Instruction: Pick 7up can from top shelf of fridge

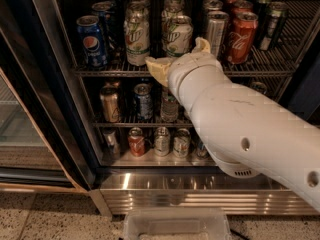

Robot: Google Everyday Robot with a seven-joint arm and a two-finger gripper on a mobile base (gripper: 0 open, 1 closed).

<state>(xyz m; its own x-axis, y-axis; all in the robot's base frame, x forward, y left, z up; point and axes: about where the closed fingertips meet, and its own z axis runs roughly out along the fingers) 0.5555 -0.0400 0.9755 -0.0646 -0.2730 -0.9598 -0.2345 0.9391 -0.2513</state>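
A 7up can (pixel 177 34), standing upright on the top shelf (pixel 285 64) of the fridge (pixel 200 196), right between the two fingers of the gripper (pixel 175 50). Fingers (pixel 156 68) wide apart, not squeezed shut on the can: one low by the can's left side at the shelf's front bar, the other higher by its right side. Hard to tell if either one touches the can. Just left of the gripper, a second 7up can (pixel 136 36), and farther left a blue Pepsi can (pixel 92 41). Just right of the gripper, a silver can (pixel 216 30), then a red Coca-Cola can (pixel 241 36). More cans in rows behind these. From the gripper down toward the right corner, a big white arm (pixel 250 129). Below the gripper, two more shelves with smaller cans (pixel 143 101), and lowest of all a clear plastic bin (pixel 175 224) on the speckled floor (pixel 40 219).
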